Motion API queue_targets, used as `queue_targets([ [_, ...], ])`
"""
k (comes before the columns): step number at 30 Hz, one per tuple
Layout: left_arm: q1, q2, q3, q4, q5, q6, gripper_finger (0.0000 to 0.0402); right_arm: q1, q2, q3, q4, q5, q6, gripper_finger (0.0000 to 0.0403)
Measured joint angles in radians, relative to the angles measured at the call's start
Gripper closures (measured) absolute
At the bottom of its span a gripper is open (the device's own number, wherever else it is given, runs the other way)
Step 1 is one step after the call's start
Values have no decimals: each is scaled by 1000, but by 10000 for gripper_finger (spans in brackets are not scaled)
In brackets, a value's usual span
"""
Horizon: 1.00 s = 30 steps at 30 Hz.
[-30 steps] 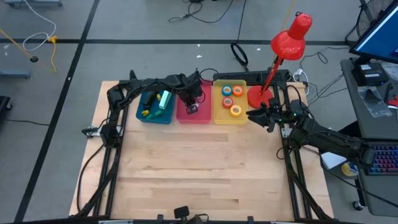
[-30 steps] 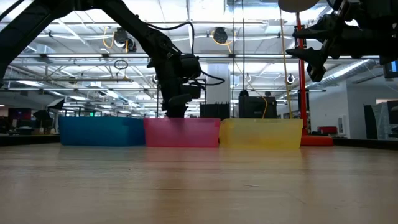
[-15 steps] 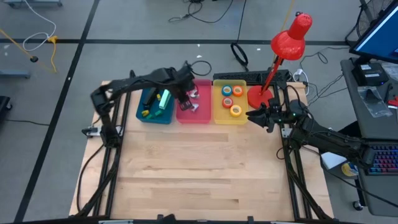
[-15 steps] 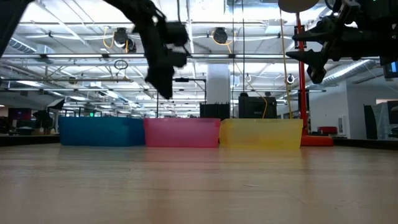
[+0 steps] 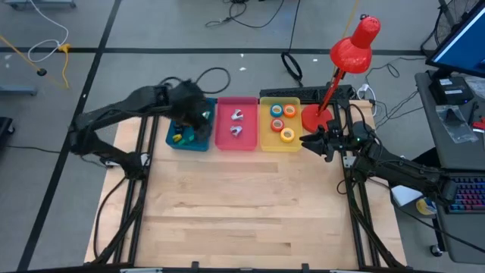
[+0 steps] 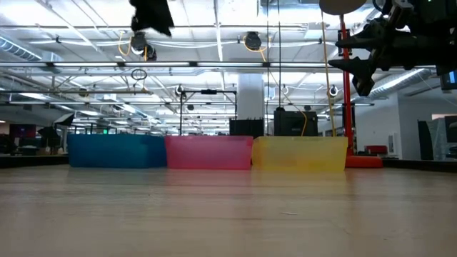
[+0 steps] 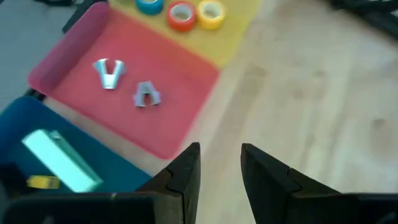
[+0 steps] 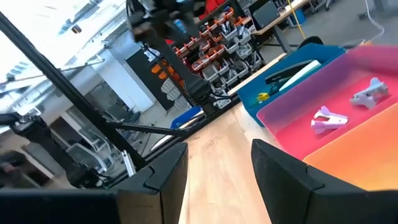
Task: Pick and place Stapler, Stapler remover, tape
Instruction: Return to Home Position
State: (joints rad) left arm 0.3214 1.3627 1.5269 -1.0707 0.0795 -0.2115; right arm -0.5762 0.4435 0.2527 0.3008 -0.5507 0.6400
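High view: left gripper (image 5: pixel 195 115), fingers slightly apart and empty, hangs over the blue bin (image 5: pixel 189 147) holding staplers (image 7: pixel 59 165). Two removers (image 5: pixel 237 115) lie in the red bin (image 5: pixel 235 146), tapes (image 5: pixel 287 135) in the yellow bin (image 5: pixel 280 147). Right gripper (image 5: pixel 309 142), spread, hovers beside that bin.

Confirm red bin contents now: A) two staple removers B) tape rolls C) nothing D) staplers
A: two staple removers lie in the red bin; the tape rolls are in the yellow bin.
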Motion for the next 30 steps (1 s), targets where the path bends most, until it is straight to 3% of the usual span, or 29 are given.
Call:
queue_targets([
  [6,-173,-117,-6,7,-12,-60,284,0,-8,0,8,-4,-151,232],
  [10,-322,-210,-89,112,-123,-120,284,2,-15,0,5,-4,-185,231],
  [18,-596,-464,-455,463,-354,-237,284,2,-42,0,-59,-1,-228,232],
  [23,-696,-608,-692,692,-513,-261,284,2,-58,0,-60,-1,-188,231],
  [30,-745,-778,-949,950,-544,-192,284,2,-86,0,-59,5,-177,232],
])
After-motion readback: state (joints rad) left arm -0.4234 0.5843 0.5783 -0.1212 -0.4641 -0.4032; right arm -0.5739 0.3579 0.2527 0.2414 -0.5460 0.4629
